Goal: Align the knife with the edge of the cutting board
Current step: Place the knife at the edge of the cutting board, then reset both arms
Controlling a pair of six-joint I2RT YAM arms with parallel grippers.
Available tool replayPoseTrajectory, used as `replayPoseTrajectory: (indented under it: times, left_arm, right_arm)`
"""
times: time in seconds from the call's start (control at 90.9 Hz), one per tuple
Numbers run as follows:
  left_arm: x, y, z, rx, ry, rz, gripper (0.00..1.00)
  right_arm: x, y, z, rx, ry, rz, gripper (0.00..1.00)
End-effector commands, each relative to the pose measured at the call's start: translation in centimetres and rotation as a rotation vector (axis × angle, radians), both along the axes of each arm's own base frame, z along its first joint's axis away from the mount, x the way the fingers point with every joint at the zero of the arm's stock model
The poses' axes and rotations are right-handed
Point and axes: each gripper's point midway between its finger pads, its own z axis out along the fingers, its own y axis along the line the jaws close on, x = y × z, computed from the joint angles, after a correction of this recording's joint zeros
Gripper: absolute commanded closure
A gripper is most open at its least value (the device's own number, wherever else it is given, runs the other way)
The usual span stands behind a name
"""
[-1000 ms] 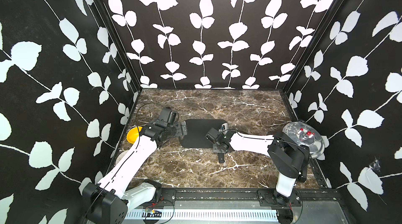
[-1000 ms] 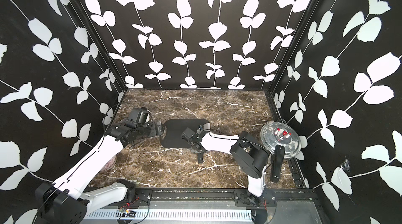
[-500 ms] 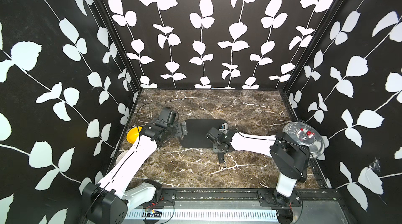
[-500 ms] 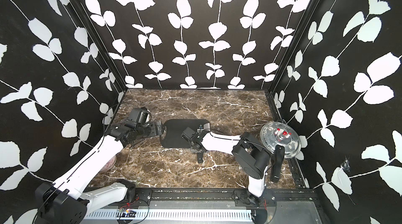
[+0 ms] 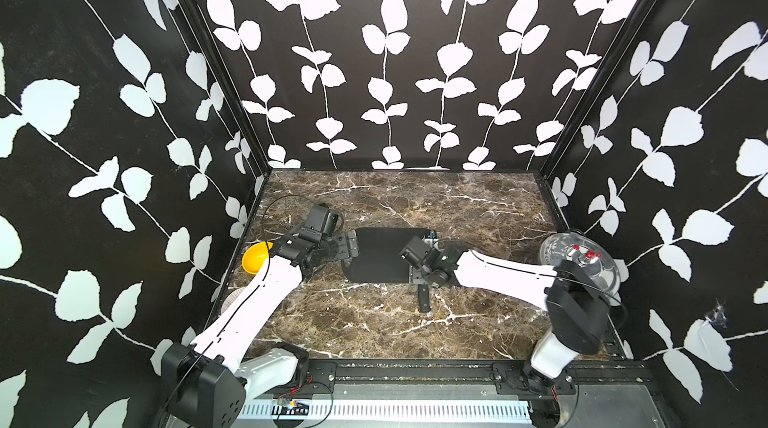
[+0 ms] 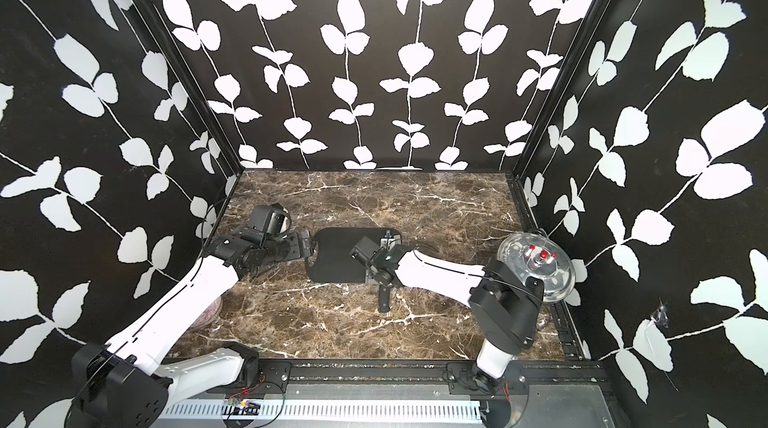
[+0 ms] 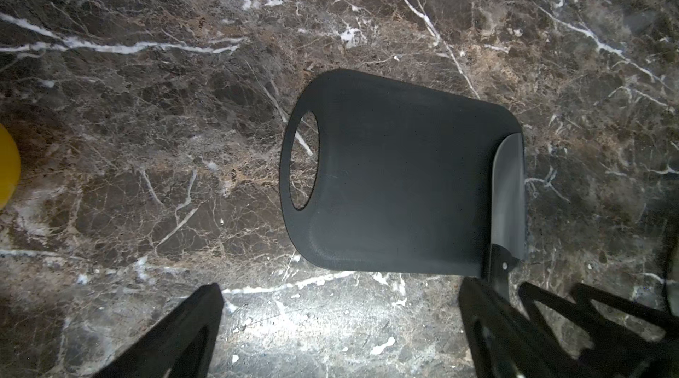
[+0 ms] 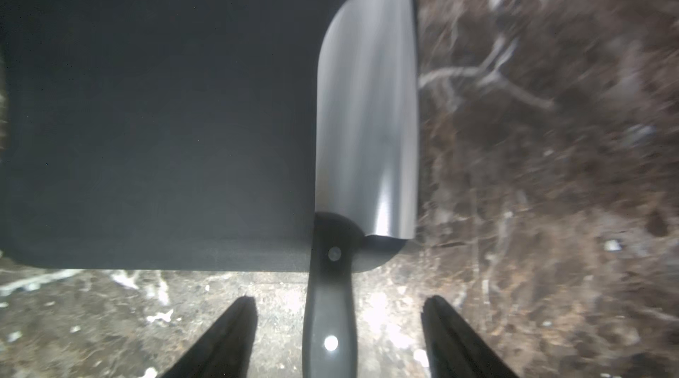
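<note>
The black cutting board (image 5: 382,255) (image 6: 336,257) lies flat mid-table, its oval hole toward my left gripper. The knife (image 8: 367,108) rests with its silver blade flat along the board's right short edge (image 7: 509,192). Its black riveted handle (image 5: 423,303) (image 6: 384,299) sticks out over the front edge onto the marble. My right gripper (image 8: 341,299) (image 5: 417,278) is open and straddles the handle, with a gap on each side. My left gripper (image 7: 343,284) (image 5: 353,247) is open at the hole end of the board (image 7: 397,181), holding nothing.
A yellow bowl (image 5: 255,257) sits by the left wall. A clear glass lid (image 5: 579,259) (image 6: 536,265) with red knobs lies at the right edge. A pale round object (image 6: 210,309) shows partly under the left arm. Black walls enclose three sides.
My right gripper has opened off the knife handle, and the knife lies where it was. The left arm and the board have not moved.
</note>
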Motion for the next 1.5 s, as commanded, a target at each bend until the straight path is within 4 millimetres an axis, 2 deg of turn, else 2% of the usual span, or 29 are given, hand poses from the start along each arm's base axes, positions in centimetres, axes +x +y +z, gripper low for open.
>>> replayPoseTrajectory:
  times: [0.0,0.055,0.077,0.11,0.198,0.341,0.396,0.517,0.594,0.627,0.671,0.748,0.858,0.968,1.045,1.111,1.232,1.309,1.376,1.42,1.486]
  left_arm:
    - [1.3,0.7,0.8,0.047,-0.045,0.017,0.02]
    - [1.9,1.2,0.8,0.069,-0.053,0.036,0.02]
    - [2.1,1.4,0.8,0.08,-0.059,0.045,0.01]
    - [2.4,1.9,0.6,0.102,-0.068,0.063,0.02]
    - [3.4,3.5,0.0,0.175,-0.092,0.115,0.02]
    - [5.1,6.3,-1.4,0.29,-0.128,0.158,0.01]
    - [5.3,7.6,-2.6,0.368,-0.132,0.171,0.01]
    - [7.7,8.6,-2.8,0.458,-0.272,0.167,0.01]
    - [9.0,9.2,-3.5,0.51,-0.37,0.174,0.01]
    - [9.3,9.4,-3.8,0.46,-0.358,0.188,0.02]
    - [10.0,9.9,-4.2,0.445,-0.366,0.202,0.02]
    - [11.6,9.7,-3.8,0.404,-0.418,0.2,0.01]
    - [12.7,9.3,-4.2,0.407,-0.395,0.177,0.02]
    - [12.3,9.8,-5.1,0.452,-0.275,0.154,0.02]
    - [12.3,9.9,-4.9,0.467,-0.285,0.141,0.02]
    - [12.4,10.0,-4.6,0.5,-0.306,0.116,0.01]
    - [11.4,11.1,-5.3,0.589,-0.284,0.101,0.01]
    - [10.9,11.5,-6.5,0.598,-0.336,0.11,0.02]
    - [10.9,11.5,-7.0,0.587,-0.409,0.122,0.02]
    - [11.0,11.3,-6.8,0.572,-0.448,0.125,0.02]
    - [11.4,10.8,-6.7,0.57,-0.479,0.087,0.02]
  right_arm:
    - [1.9,-2.8,4.4,0.018,-0.176,-0.018,0.21]
    - [2.8,-4.0,5.9,0.028,-0.279,-0.023,0.19]
    - [3.1,-4.5,7.0,0.041,-0.334,-0.029,0.08]
    - [3.4,-5.3,8.0,0.044,-0.403,-0.035,0.03]
    - [4.2,-7.7,10.2,0.05,-0.572,-0.063,0.01]
    - [4.4,-12.3,11.4,-0.038,-0.704,-0.1,0.01]
    - [4.8,-14.5,11.3,-0.091,-0.712,-0.137,0.01]
    - [5.5,-19.3,9.1,-0.245,-0.655,-0.219,0.01]
    - [6.5,-20.9,7.4,-0.352,-0.638,-0.195,0.01]
    - [6.9,-21.5,7.0,-0.384,-0.643,-0.196,0.0]
    - [7.6,-22.5,6.7,-0.381,-0.603,-0.246,0.0]
    - [8.7,-24.2,5.7,-0.377,-0.538,-0.275,0.0]
    - [10.3,-25.3,5.2,-0.424,-0.533,-0.297,0.0]
    - [10.7,-26.5,3.0,-0.441,-0.461,-0.302,0.0]
    - [10.7,-26.8,1.8,-0.467,-0.48,-0.277,0.0]
    - [10.8,-26.6,1.7,-0.463,-0.563,-0.255,0.0]
    - [11.8,-25.5,2.5,-0.394,-0.674,-0.202,0.0]
    - [12.7,-24.6,2.5,-0.377,-0.688,-0.137,0.0]
    - [13.0,-24.3,1.7,-0.369,-0.688,-0.102,0.0]
    - [13.2,-24.4,1.6,-0.365,-0.731,-0.104,0.0]
    - [13.1,-24.4,1.2,-0.331,-0.699,-0.095,0.0]
